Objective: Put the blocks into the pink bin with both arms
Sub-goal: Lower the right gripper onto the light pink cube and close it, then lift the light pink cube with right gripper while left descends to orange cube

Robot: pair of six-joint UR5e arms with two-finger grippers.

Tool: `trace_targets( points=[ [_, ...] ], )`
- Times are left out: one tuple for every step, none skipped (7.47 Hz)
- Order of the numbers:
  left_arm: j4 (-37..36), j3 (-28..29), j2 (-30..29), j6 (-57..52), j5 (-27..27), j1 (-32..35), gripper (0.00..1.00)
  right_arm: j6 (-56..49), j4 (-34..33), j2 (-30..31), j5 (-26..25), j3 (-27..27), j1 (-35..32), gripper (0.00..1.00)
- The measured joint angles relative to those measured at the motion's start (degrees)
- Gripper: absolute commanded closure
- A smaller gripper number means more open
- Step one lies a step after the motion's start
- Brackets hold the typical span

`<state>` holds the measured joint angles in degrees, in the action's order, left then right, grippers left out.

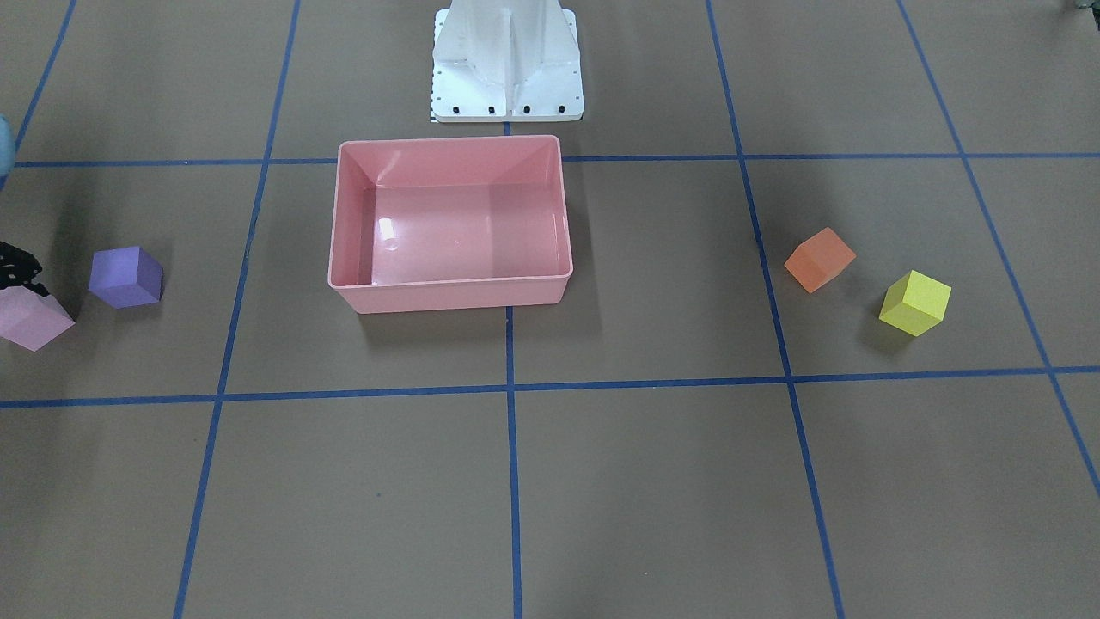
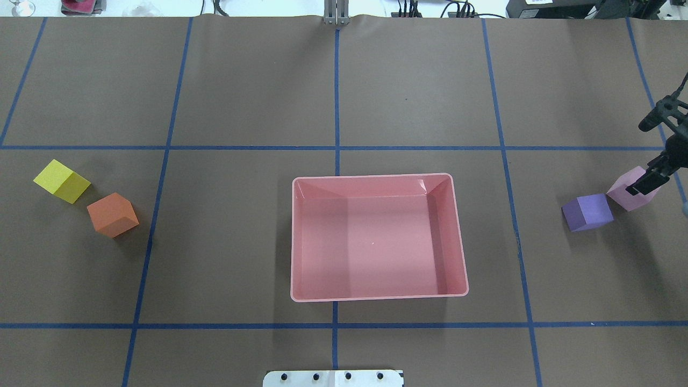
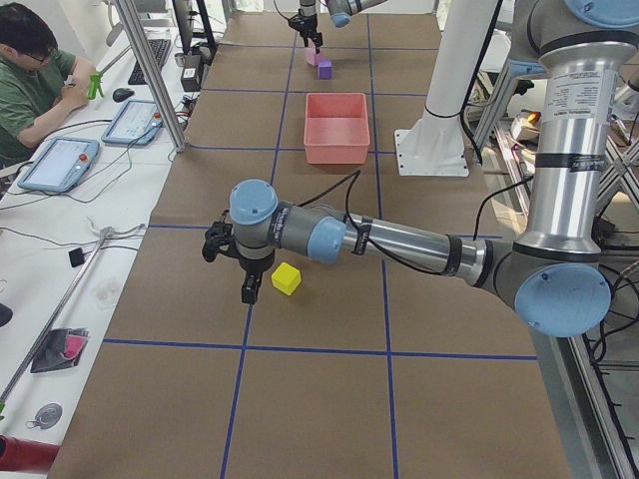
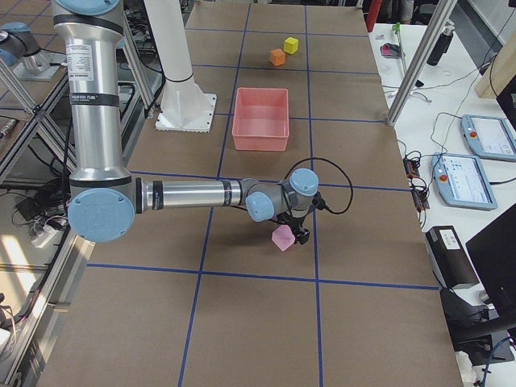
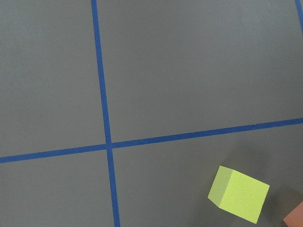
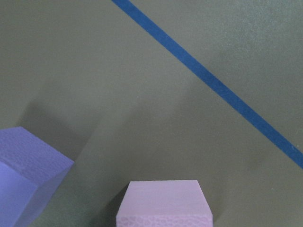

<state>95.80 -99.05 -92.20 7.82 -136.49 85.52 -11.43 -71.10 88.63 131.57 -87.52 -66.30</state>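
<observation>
Currently all 4 blocks lie on the table [image 2: 242, 80] and none is in the pink bin [image 2: 373, 176], which stands at mid-table toward the robot's edge.

1. Location. The yellow block [image 2: 62, 181] and the orange block [image 2: 113, 215] sit close together near the table's left end. The purple block [image 2: 587, 212] and the light pink block [image 2: 623, 198] sit almost corner to corner near the right end.
2. Tool state. The right gripper [image 2: 649, 174] is at the light pink block, wide open and not clamping it. The left gripper [image 3: 235, 264] hangs high up near the yellow block (seen only from the side view), wide open.
3. Handling. The cubes are matte with a fine grain, sharp-edged and probably light, slightly yielding foam that should not slip. Take hold on 2 opposite flat faces, not on corners. Each cube lies askew to the blue tape lines [image 2: 337, 107], so the wrist likely needs turning to match.
4. Bin. It is glossy, stiff plastic with sloping walls and a rolled rim, and it may slide if bumped.
</observation>
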Motion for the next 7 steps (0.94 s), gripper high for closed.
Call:
trace_targets(
  points=[
    [0.0,0.0,0.0,0.0,0.0,0.0,0.0,0.0,0.0,-0.2,0.0,0.7,0.1,0.11],
    [0.0,-0.1,0.0,0.0,-0.1,0.0,0.0,0.2,0.0,-0.4,0.0,1.2,0.2,0.25],
    [0.0,-0.1,0.0,0.0,-0.1,0.0,0.0,0.6,0.0,-0.5,0.1,1.4,0.5,0.44],
    [0.0,-0.2,0.0,0.0,0.0,0.0,0.0,0.8,0.0,-0.5,0.2,1.6,0.7,0.74],
    [0.0,-0.2,0.0,0.0,0.0,0.0,0.0,0.9,0.0,-0.6,0.4,1.6,0.8,1.0],
    [0.0,-0.1,0.0,0.0,0.0,0.0,0.0,1.1,0.0,-0.6,0.7,1.5,0.8,1.0],
    [0.0,-0.2,0.0,0.0,0.0,0.0,0.0,1.1,0.0,-0.6,1.6,1.1,0.4,1.0]
  ],
)
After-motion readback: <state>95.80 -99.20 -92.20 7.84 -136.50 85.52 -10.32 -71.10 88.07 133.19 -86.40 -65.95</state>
